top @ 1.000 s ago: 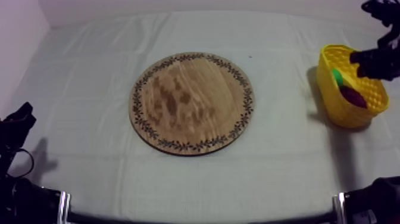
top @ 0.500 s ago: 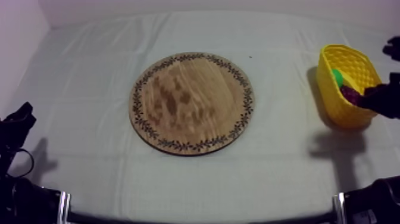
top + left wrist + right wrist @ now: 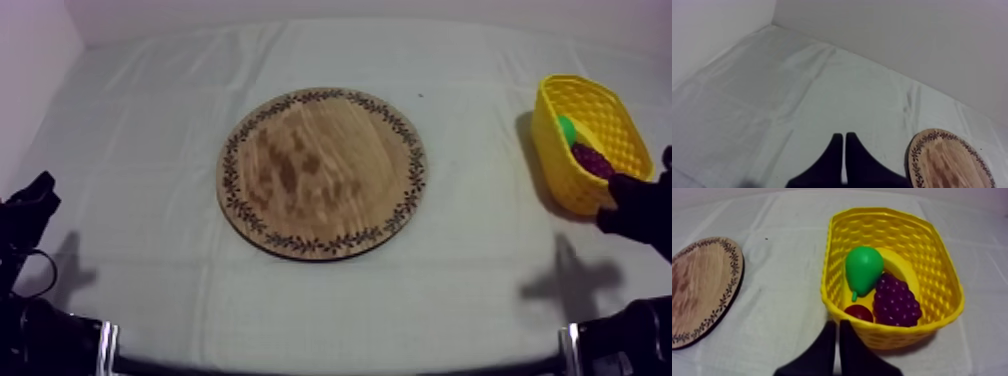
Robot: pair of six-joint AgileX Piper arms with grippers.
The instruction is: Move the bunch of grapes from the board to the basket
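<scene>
- Bunch of grapes (image 3: 896,302) in yellow basket (image 3: 892,217), just beyond right fingers (image 3: 824,350), untouched.
- Right fingers pressed together, pinching nothing.
- Left fingers (image 3: 833,157) likewise pressed together, near wooden board (image 3: 952,160).

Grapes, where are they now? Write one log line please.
grapes: in yellow basket, beside pear | left pincer: shut | right pincer: shut, near basket

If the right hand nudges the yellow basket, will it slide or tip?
Probably slide: the basket looks like thin openwork plastic, likely light, on cloth. Tipping seems unlikely: it sits wide and low with grapes and a pear inside. Its wall may flex.
</scene>
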